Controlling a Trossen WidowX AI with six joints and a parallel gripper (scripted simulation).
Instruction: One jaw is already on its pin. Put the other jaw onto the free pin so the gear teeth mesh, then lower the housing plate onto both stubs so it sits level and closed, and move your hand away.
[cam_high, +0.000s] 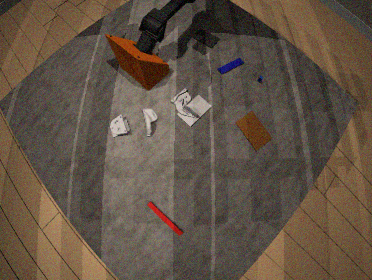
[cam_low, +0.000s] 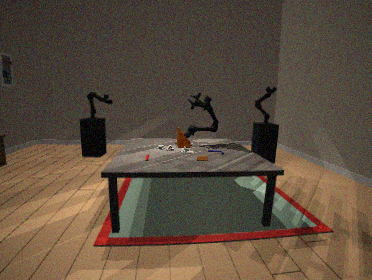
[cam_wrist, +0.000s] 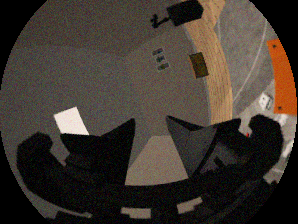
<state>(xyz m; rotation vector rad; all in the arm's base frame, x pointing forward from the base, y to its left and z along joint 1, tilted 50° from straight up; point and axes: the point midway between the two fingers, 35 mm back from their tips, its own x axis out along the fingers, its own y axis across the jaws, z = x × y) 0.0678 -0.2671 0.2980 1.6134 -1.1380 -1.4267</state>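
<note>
My gripper (cam_low: 192, 100) (cam_wrist: 150, 120) is partly open and empty, raised high behind the table and well away from the parts; its fingers are outside the top view. In the top view, a white square base (cam_high: 202, 104) lies near the middle of the table with a white curved jaw (cam_high: 181, 97) at its left side. A loose white curved piece (cam_high: 150, 116), apparently the other jaw, lies left of it. Farther left lies a small white plate (cam_high: 120, 126) with dark marks, apparently the housing plate. The pins and gear teeth are too small to make out.
A large orange wedge (cam_high: 145, 65) (cam_low: 182, 139) (cam_wrist: 285, 80) stands behind the white pieces, beside the arm. A blue bar (cam_high: 230, 66), small blue piece (cam_high: 260, 79) and orange-brown plate (cam_high: 254, 131) lie to the right. A red bar (cam_high: 165, 218) lies toward the front.
</note>
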